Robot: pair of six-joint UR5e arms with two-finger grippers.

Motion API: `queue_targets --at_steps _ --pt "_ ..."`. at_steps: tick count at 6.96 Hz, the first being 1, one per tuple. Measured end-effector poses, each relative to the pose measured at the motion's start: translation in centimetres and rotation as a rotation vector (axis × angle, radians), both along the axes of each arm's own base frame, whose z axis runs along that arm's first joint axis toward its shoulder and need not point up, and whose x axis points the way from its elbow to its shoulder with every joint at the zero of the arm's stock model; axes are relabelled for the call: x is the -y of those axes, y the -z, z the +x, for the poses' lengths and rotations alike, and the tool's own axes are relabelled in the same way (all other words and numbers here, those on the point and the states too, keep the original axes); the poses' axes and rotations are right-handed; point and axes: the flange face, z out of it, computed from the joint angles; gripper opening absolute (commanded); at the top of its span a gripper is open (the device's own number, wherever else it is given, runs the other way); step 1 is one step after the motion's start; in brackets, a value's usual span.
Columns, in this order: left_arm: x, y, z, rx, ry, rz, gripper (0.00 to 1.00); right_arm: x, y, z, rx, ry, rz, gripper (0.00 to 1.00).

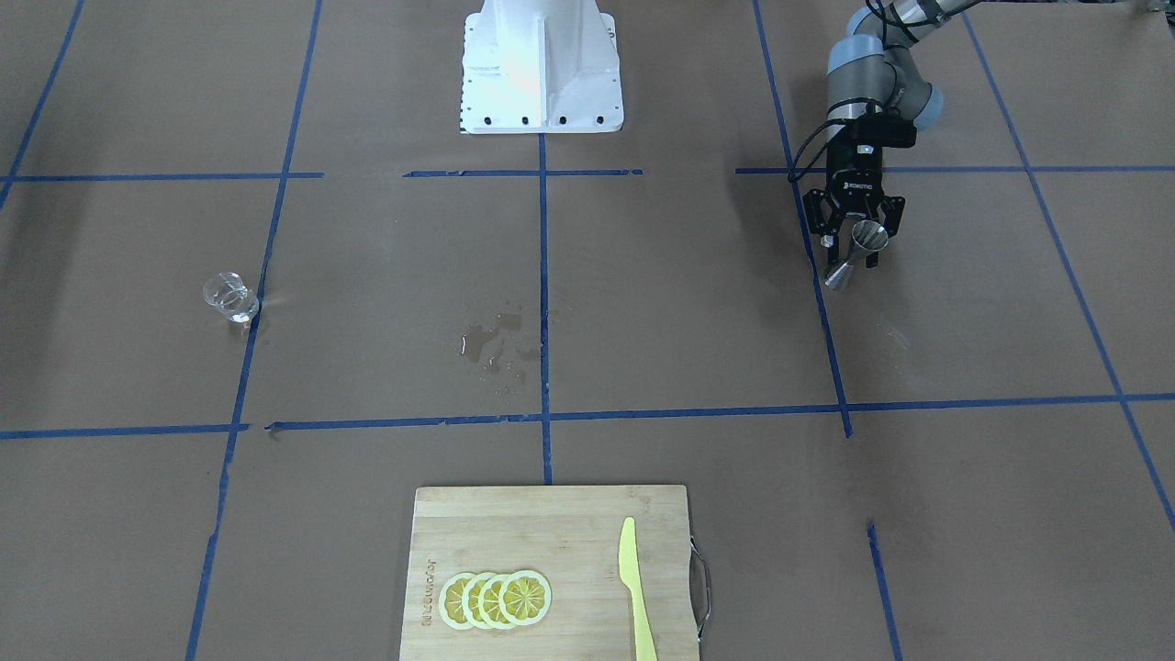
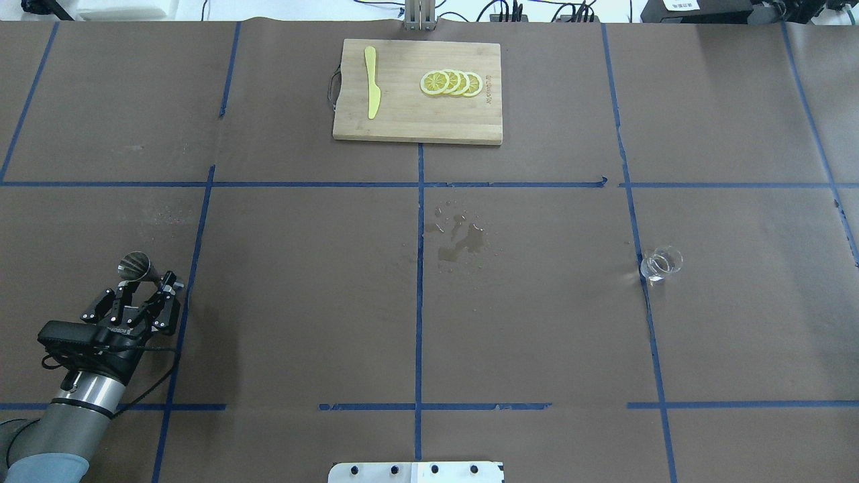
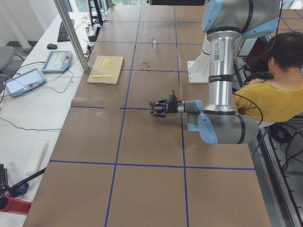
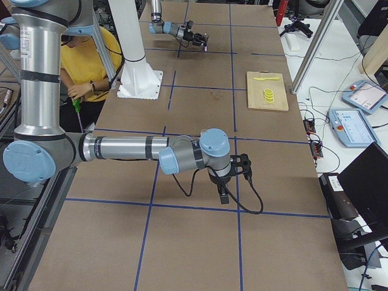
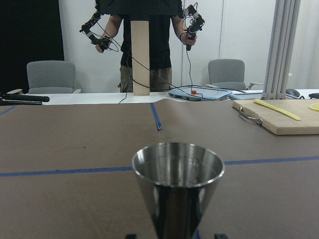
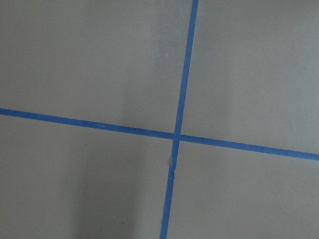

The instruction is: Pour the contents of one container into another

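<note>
The left gripper [image 1: 852, 248] has its fingers apart around the jigger's waist, and the jigger [image 1: 867, 238] is standing upright on the table's [image 1: 643, 303] left side. The cup [image 1: 230, 298] is standing well apart on the right, just beside a tape line [image 1: 240, 386]. The right gripper [image 4: 224, 195] is pointing down; its fingers are wide apart

One camera looks down on the tabletop [image 2: 302, 302] from behind the robot; another faces it from across. Both see the cutting board [image 2: 402, 127]. Two look along from the ends. The left wrist camera is close to the jigger [image 5: 177, 184]; the right looks down at blue tape [image 6: 177, 134].
</note>
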Motion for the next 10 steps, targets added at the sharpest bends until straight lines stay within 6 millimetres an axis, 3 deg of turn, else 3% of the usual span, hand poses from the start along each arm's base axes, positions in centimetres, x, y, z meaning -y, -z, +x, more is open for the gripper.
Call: queue_targets --at_steps 1,2,6,10 --pt "0.0 0.0 0.0 -0.001 0.001 0.000 0.07 0.0 0.0 0.0 0.000 0.000 0.000 1.00" --pt "0.0 0.1 0.1 -0.003 0.001 0.001 0.00 0.0 0.0 0.0 0.000 0.000 0.000 1.00" --pt "0.1 0.8 0.0 -0.033 0.005 0.004 0.00 0.2 0.2 0.0 0.000 0.000 0.003 1.00" --pt "-0.3 3.5 -2.5 0.004 -0.054 0.130 0.00 0.5 0.6 0.0 0.000 0.001 0.014 1.00"
